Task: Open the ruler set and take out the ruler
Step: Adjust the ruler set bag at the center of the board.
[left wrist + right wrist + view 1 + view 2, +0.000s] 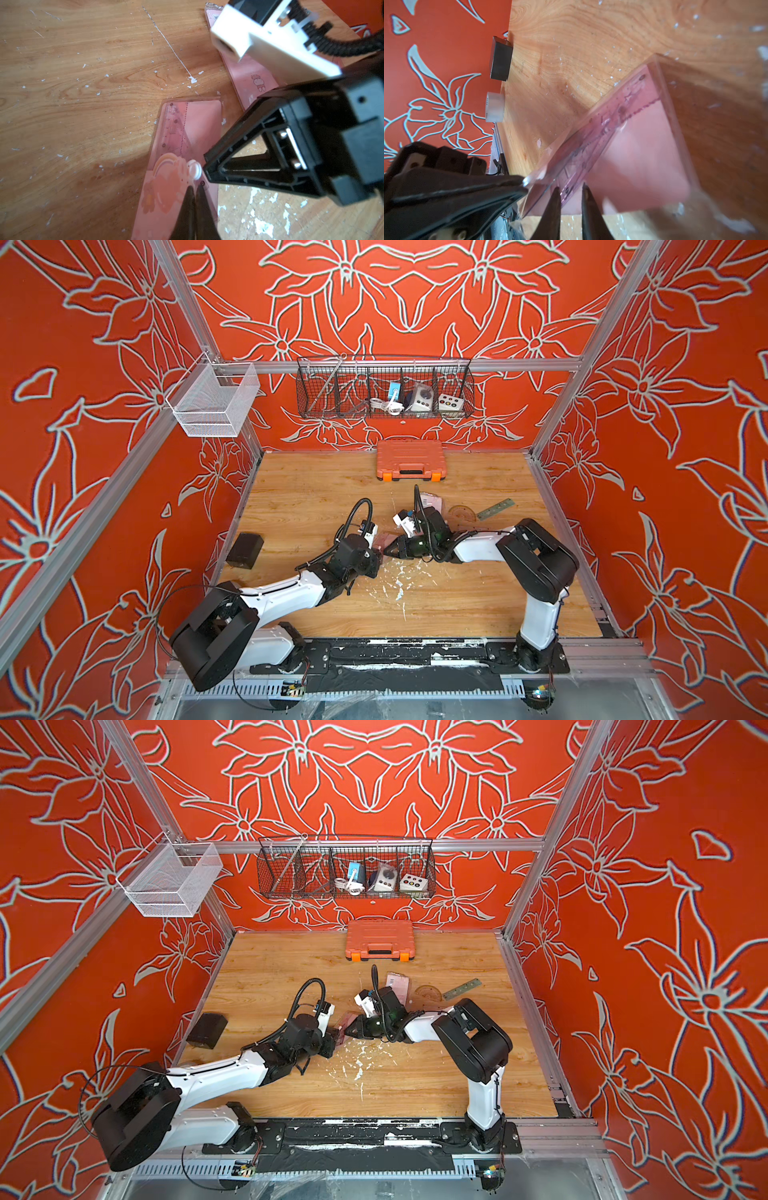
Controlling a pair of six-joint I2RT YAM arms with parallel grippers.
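The ruler set (166,197) is a pink see-through pouch with a white snap (194,169), lifted off the table mid-scene in both top views (384,540). My left gripper (195,187) is shut on the pouch's front sheet beside the snap. A translucent pink ruler (602,133) with a printed scale lies inside, its end at the pouch's open mouth. My right gripper (570,187) faces the left one (380,558) tip to tip. Its jaws stand parted at that end of the ruler, not yet closed on it.
An orange tool case (410,460) stands at the back. A clear protractor (462,512), a grey-green straight ruler (495,508) and a pink card (430,502) lie behind the right arm. A black box (245,549) and a white roll (495,107) sit at the left wall.
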